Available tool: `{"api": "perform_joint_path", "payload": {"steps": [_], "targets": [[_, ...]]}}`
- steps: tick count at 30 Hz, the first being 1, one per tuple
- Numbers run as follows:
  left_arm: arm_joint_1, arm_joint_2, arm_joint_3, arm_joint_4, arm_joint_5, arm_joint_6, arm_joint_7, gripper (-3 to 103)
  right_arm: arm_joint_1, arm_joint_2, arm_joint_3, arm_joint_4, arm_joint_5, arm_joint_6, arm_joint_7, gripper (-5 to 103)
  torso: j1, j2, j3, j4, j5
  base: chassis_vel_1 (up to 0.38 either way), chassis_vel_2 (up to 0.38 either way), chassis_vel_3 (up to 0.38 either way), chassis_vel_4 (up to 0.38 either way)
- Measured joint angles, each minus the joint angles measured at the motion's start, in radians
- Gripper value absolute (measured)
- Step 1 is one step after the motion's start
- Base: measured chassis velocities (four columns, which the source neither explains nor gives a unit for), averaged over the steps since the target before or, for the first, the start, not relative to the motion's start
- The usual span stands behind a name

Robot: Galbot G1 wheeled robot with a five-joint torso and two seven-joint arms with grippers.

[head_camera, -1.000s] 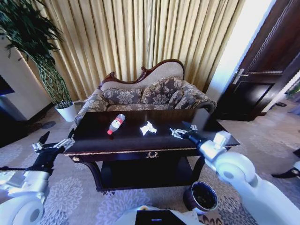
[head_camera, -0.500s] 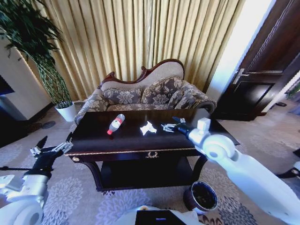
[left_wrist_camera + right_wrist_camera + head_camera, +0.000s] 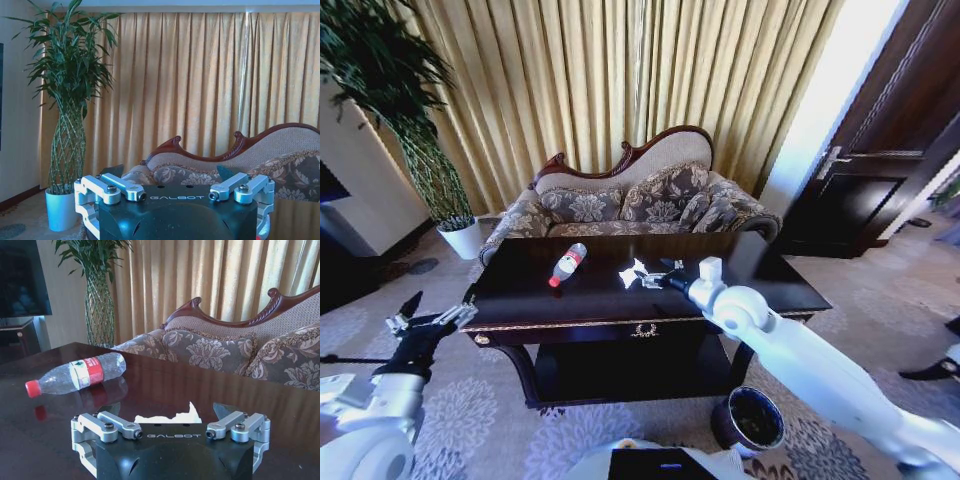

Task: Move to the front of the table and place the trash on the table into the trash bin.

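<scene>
Since a second ago, the right gripper (image 3: 647, 280) has been carried leftward across the dark glossy wooden worktop (image 3: 590, 305) and is held open, empty, just beside the crumpled white paper scrap (image 3: 632, 272). The scrap should be straddled squarely before closing. The clear red-labelled plastic bottle (image 3: 567, 263) lies near; the round dark-brown trash bin (image 3: 750, 420) stands on patterned carpet. The left gripper (image 3: 425, 322) is parked open.

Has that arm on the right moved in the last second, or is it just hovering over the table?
Yes. The right gripper has slid across the table toward the robot's left, nearing the crumpled paper, which lies where it was beside the bottle.
</scene>
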Motion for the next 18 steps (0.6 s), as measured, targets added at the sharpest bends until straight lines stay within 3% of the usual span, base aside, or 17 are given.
{"api": "perform_joint_path", "payload": {"steps": [6,18], "targets": [[-0.01,-0.002,0.019,0.0,0.017,0.0,-0.001,100,0.087,0.044,-0.079,-0.087,-0.011,-0.001,0.005,100,0.0,0.0,0.0,0.0002,-0.0001,0.0,0.0,0.0,0.0],[-0.01,-0.011,0.031,0.0,0.032,0.001,0.0,100,0.116,0.112,-0.137,-0.166,-0.013,-0.001,0.031,100,0.0,0.0,0.0,0.0,-0.0001,0.0,0.0,0.0,0.0]]}}
